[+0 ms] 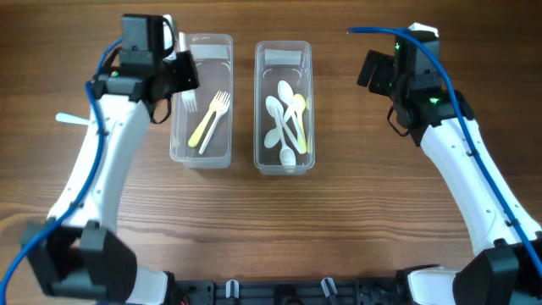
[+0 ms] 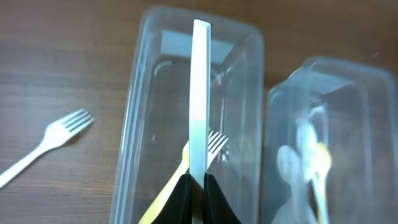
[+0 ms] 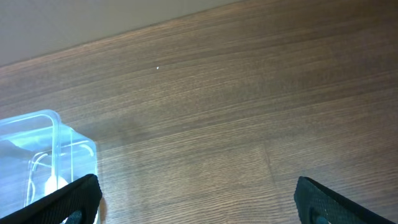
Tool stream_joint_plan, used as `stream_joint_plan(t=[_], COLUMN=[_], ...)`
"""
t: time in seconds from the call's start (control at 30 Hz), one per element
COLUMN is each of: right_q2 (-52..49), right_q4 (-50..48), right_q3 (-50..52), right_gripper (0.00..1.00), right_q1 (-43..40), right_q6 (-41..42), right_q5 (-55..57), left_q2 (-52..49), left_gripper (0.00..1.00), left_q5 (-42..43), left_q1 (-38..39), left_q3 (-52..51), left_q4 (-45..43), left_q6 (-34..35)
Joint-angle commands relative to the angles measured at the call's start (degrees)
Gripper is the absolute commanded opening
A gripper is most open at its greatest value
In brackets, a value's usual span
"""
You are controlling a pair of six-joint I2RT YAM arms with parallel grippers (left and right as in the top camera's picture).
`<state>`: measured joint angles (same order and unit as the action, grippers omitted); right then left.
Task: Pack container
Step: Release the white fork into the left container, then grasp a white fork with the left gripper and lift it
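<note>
– Wood-grain table (image 1: 356, 212) fills all three views. What is the left gripper (image 2: 199, 186) doing?
– It is clenched on a white fork (image 2: 200, 93), pinched toward one end. The long handle points to the far side, seen edge-on from the wrist.
– Where is that over the table?
– It hangs above the far half of the left tub (image 2: 134, 124). A yellow fork (image 1: 207, 123) lies on the tub's floor beneath it.
– How will the fork handle?
– Probably very light, thin plastic that is stiff but slick. It is likely to swivel in a narrow pinch, so a hold across the flat neck looks soundest. Let go from here, it should land inside.
– What is further out?
– Just right of that tub stands the spoon tub (image 1: 284, 165), holding white and yellow spoons (image 1: 284, 114). A loose fork (image 2: 53, 140) lies on the table left of the left tub, well apart from the fingers.
– And the right gripper (image 3: 199, 198)?
– It is spread wide and empty, over bare wood right of the spoon tub.
</note>
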<state>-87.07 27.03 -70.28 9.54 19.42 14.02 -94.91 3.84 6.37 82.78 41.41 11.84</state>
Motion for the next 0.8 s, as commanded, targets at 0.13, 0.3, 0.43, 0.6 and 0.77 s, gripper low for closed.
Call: stream_joint_plan(t=[0.13,0.3,0.43,0.6,0.77], right_q2=[-0.1,-0.1,-0.1,-0.1,-0.1], right_q4=[0.0,0.0,0.0,0.0,0.0], right_q3=[-0.3,-0.3,-0.3,-0.3,-0.3], right_gripper=[1.0,1.0,1.0,1.0,1.0], right_q1=[-0.2,-0.2,-0.2,-0.2,-0.2], right_q6=[0.1,0.1,0.1,0.1,0.1], right_q5=[1.0,1.0,1.0,1.0,1.0], left_q2=[-3.6,1.3,7.0,6.5,1.7], left_gripper=[0.93,1.0,1.0,1.0,1.0], left_q5=[0.6,-15.3,-29.7,-30.3,-17.3], left_q1=[0.2,-1.3,-3.3,-7.7,-12.4], left_q3=[-0.3,-0.2,-0.2,-0.8,-0.8], left_q4=[-0.4,0.1,3.6,5.8,3.8], left_q6=[-2.7,-2.6,-2.4,-2.6,-19.8])
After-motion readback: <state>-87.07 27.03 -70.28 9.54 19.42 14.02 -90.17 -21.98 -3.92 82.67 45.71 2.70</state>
